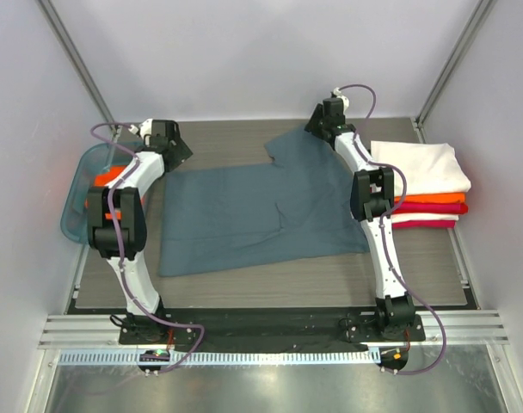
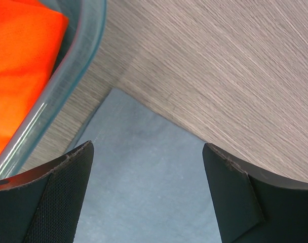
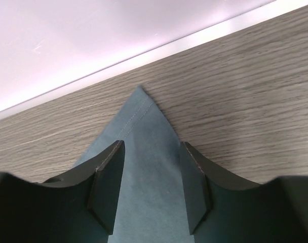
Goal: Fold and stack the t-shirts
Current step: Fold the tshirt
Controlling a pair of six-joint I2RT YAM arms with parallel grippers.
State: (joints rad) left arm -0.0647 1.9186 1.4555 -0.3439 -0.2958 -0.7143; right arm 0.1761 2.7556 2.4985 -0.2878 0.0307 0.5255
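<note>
Where the left gripper (image 2: 149, 172) hangs, its jaws stand wide apart over the far left corner of the blue shirt (image 1: 253, 215), gripping nothing. Just left of it is the basket (image 2: 68, 86), with an orange shirt (image 2: 17, 61) inside. Right gripper (image 3: 151, 177): jaws parted, straddling the blue shirt's pointed far right corner, cloth flat between them, not pinched. Whether the right gripper touches the cloth cannot be told. Blue shirt lies spread on the table (image 1: 227, 146), between both arms. Right of it, a folded stack (image 1: 425, 176), white uppermost.
</note>
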